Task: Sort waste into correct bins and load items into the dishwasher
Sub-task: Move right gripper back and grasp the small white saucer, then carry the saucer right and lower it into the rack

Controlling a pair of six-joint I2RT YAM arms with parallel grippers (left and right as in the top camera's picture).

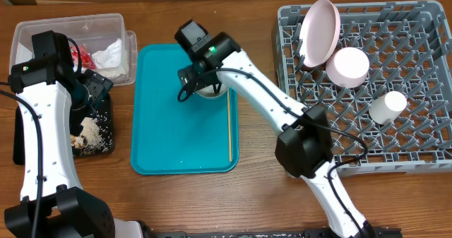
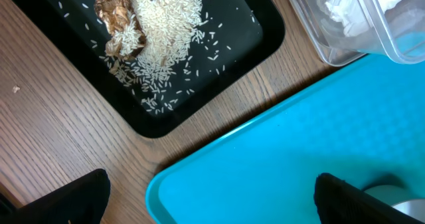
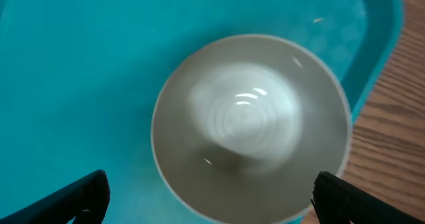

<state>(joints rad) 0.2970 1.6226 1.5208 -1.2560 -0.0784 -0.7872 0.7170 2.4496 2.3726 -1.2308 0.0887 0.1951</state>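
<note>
A small greyish bowl sits on the teal tray near its far right corner. My right gripper hangs open just above the bowl, one finger on each side, nothing held. My left gripper is open and empty over the black tray's edge, beside the teal tray. Loose rice with brown scraps lies in that black tray. The clear tub holds white napkins and a red wrapper. In the grey dish rack stand a large plate and two cups.
A thin yellow stick lies along the teal tray's right side. The right arm stretches across the gap between the tray and the rack. The clear tub's corner shows beside the black tray.
</note>
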